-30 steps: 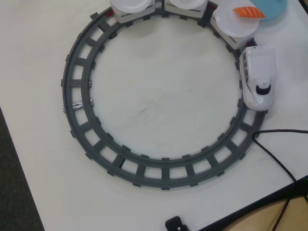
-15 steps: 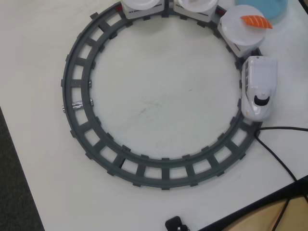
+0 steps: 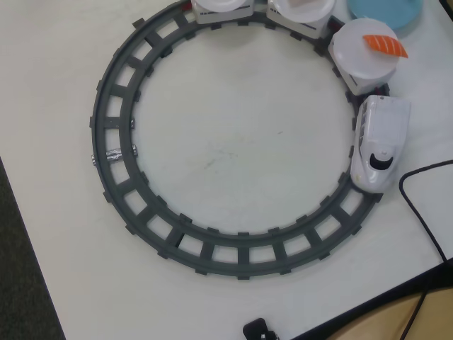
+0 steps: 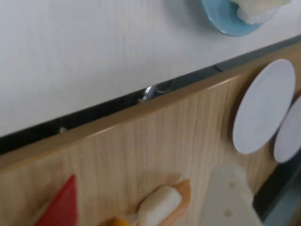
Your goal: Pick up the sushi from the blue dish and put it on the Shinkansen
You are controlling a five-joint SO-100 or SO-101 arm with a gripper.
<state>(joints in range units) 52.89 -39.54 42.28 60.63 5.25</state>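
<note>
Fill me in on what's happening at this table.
Nothing is being handled right now. An orange-topped sushi piece already sits on the round white plate behind the white plastic toy bullet train, which rests on the dark grey circular track. The light blue shallow dish sits nearby. Part of a claw is visible.

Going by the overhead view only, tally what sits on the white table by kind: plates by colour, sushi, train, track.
Overhead view:
Round white plates on the train cars: 3
Blue dish: 1
Salmon sushi, on the white plate behind the nose car: 1
Shinkansen nose car: 1
Dark grey circular track: 1
Total: 7
</note>
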